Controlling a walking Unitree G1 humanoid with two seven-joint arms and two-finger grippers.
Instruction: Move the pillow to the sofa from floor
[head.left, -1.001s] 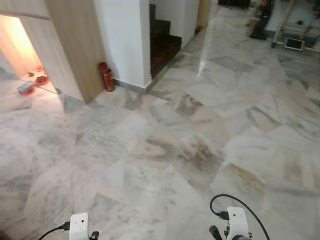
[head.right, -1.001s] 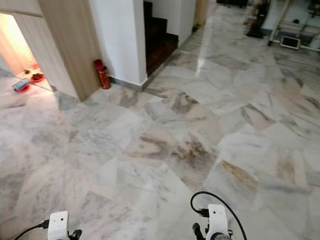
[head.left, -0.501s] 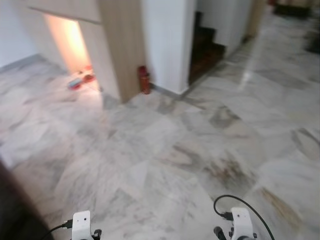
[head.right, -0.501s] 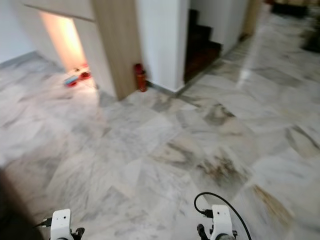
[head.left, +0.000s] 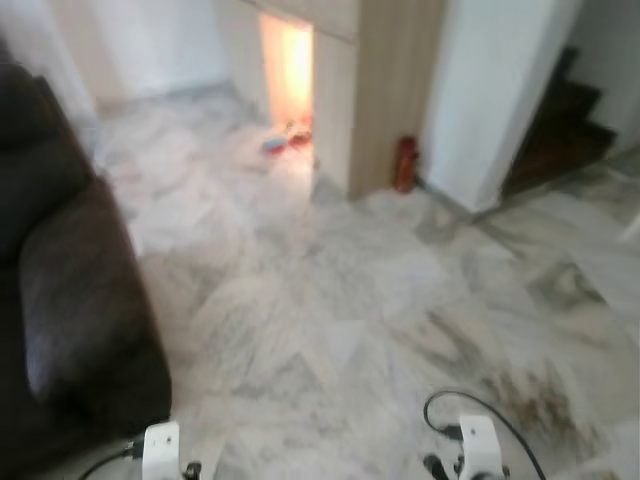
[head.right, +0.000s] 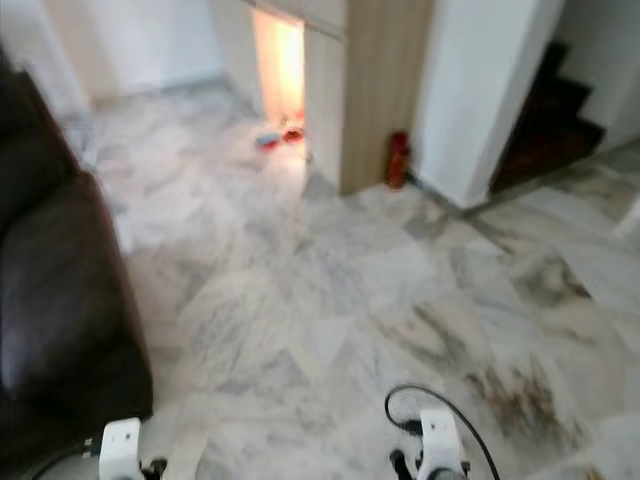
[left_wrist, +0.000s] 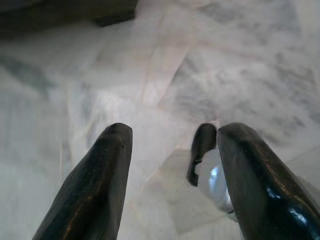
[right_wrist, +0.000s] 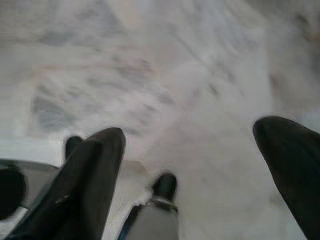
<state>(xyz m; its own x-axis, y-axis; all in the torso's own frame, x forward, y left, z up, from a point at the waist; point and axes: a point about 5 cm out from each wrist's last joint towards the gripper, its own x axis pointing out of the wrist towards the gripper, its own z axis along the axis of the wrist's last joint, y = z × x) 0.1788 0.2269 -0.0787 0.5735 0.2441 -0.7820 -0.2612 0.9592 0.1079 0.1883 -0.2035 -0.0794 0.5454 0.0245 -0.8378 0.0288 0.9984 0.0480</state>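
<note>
Most of the scene is pale grey marble floor (head.left: 350, 300), its tiles streaked with darker veins and a brownish patch near the lower right. Against the robot's left stands a dark brown leather sofa (head.left: 70, 300), one rounded arm bulging toward the floor; the head views are blurred. Beyond the floor, a light wooden partition (head.left: 390, 90) stands beside a white wall (head.left: 500, 90), and a warmly lit opening (head.left: 287, 65) glows to the left of the wood. Dark stair steps (head.left: 565, 125) show past the white wall at the far right. A red fire extinguisher (head.left: 405, 165) stands at the foot of the partition, and small red and blue items (head.left: 285, 140), too blurred to name, lie on the floor by the lit opening. No pillow can be made out anywhere on the floor or sofa.

Low at the bottom edge, the left gripper (left_wrist: 172, 175) hangs above bare marble with its black fingers spread moderately and empty. The right gripper (right_wrist: 200, 170) hangs likewise, fingers spread wide, holding nothing.
</note>
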